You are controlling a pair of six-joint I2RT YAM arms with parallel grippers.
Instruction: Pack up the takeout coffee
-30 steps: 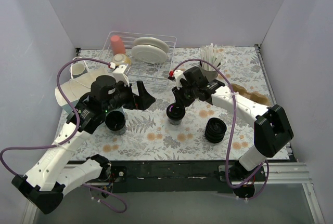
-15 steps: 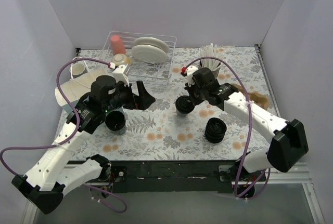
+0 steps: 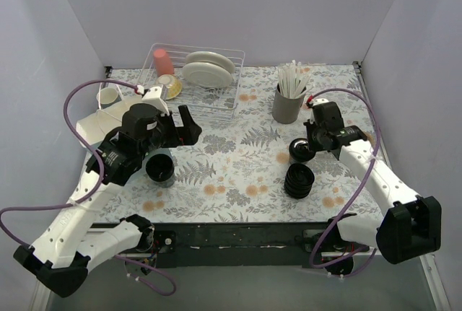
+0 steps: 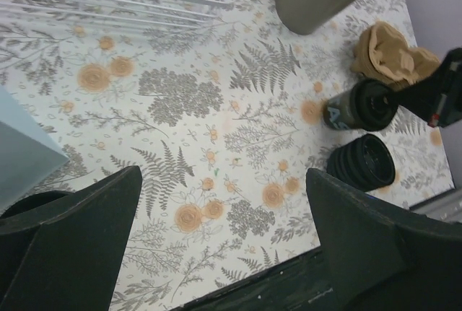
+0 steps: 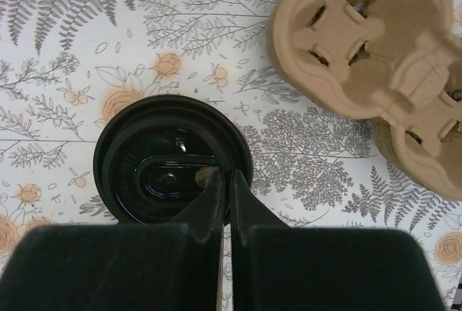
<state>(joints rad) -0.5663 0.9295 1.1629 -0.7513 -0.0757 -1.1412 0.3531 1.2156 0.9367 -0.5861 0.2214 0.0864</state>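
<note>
right gripper: jaws fully closed, pinching the near rim of the takeout coffee lid. Nothing else between the fingers.

Coffee sits just left of the cardboard carrier, toward table centre, near it but not touching. From the gripper the carrier lies up and to the right in the wrist view, so I'd expect the next move to be a short carry that way, then down into a pocket.

Cup axis looks vertical: the lid shows as a full circle straight under the wrist camera. Can't tell whether the base is on the table or lifted.

left gripper: jaws wide open, holding nothing, well apart from the carrier on the far side of the table. Right arm is clearly the nearer one.

View differences:
- right wrist: shows the pinch point and the carrier pockets, but not the cup wall.
- left wrist: shows the cup wall, the carrier beyond it and the lid stack on the other side of the cup from the carrier.
- top: the right arm hides the carrier almost completely. Coffee and lid stack are visible, and the unlidded cup sits well away from the carrier, under the left arm.

Risk, as I judge it: a rim pinch could pop the lid.
</note>
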